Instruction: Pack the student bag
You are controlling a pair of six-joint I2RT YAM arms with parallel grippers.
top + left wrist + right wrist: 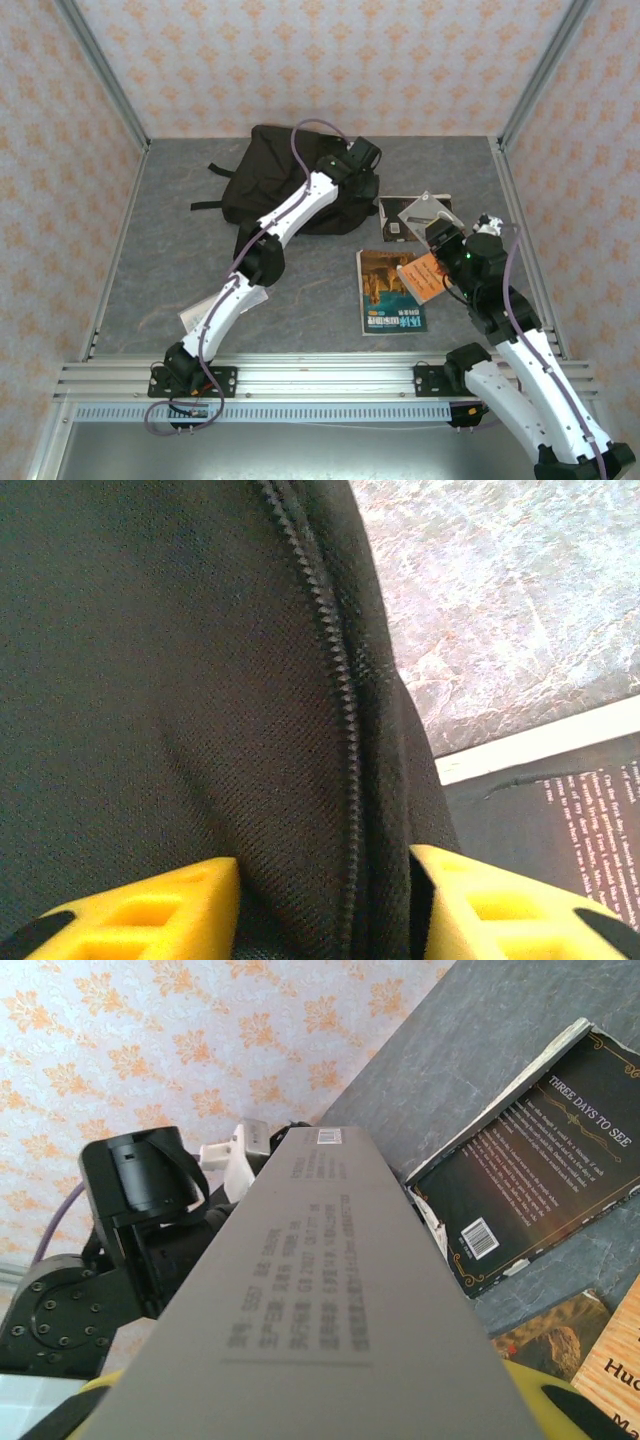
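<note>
Left tool (325, 885) straddles the zipper ridge (345, 730) of the student bag (150, 680), pinch not clear; bag looks soft, floppy, light, so grab that seam fold; right tool (320, 1415) clamps a grey box (330, 1280).

Pale pink wallpaper (320, 60) scattered with orange floral motifs lines three sides of the enclosure, framed by silver aluminium posts (100, 70) slanting up from the back corners. A grey, stone-patterned counter (170, 250) forms the base, edged in front by slotted aluminium rails (330, 375), under soft, even light.
</note>
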